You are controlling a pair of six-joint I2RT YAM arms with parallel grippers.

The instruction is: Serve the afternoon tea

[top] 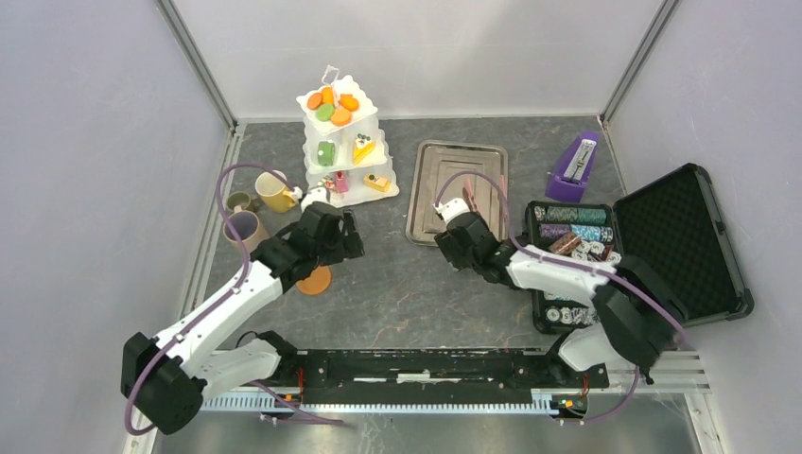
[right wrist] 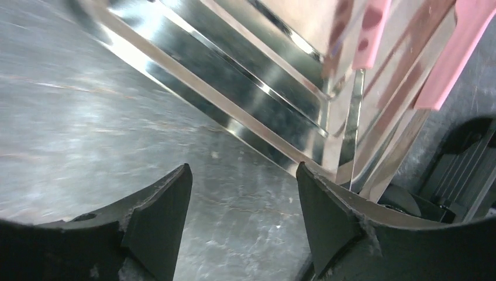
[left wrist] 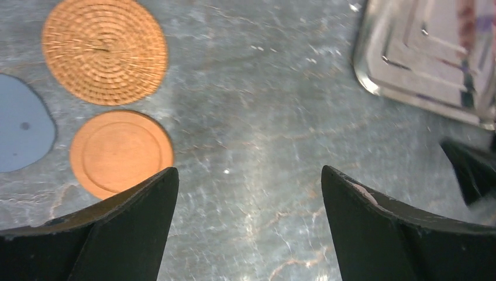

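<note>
The white three-tier stand [top: 342,142] stands at the back, with small toy cakes and round orange and green biscuits [top: 331,102] on its tiers. To its left are a yellow mug [top: 275,193], a beige-lilac mug [top: 245,228] and a small green mug [top: 238,200]. My left gripper [top: 348,244] [left wrist: 247,175] hovers open over bare table, right of a smooth orange disc [left wrist: 121,152] [top: 315,281]. My right gripper [top: 452,244] [right wrist: 243,172] is open and empty at the near corner of the steel tray [top: 459,189] [right wrist: 234,88].
A woven orange coaster [left wrist: 105,50] and a blue-grey disc [left wrist: 20,132] lie by the orange disc. Something pink [right wrist: 456,52] lies in the tray. An open black case of poker chips [top: 577,251] and a purple metronome [top: 574,168] are on the right.
</note>
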